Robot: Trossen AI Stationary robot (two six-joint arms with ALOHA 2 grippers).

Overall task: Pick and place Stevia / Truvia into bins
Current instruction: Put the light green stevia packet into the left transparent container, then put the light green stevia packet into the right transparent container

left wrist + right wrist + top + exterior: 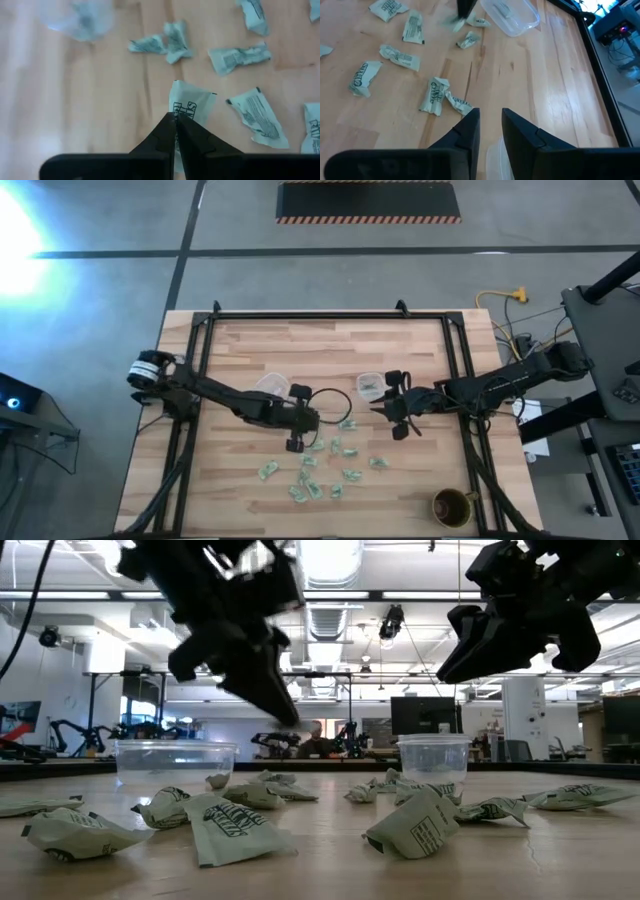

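Several green and white Stevia / Truvia packets lie flat and scattered on the wooden table, nearer than the two clear bins. The left bin and the right bin each show a packet inside. My left gripper is shut on one packet above the scatter and shows in the high view. My right gripper stands open with nothing between its fingers, beside the right bin, whose rim shows below its fingers. My left gripper pinches one end of a packet between its two fingertips. The fingers slant down, coming from the table's left. The rest of the packet sticks out ahead of the tips, and the fingertips are well above the table top.
A round brown cup stands at the table's near right corner. A black frame runs around the table's far edge and sides. Bare wood lies left of the scatter and along the far edge behind the bins.
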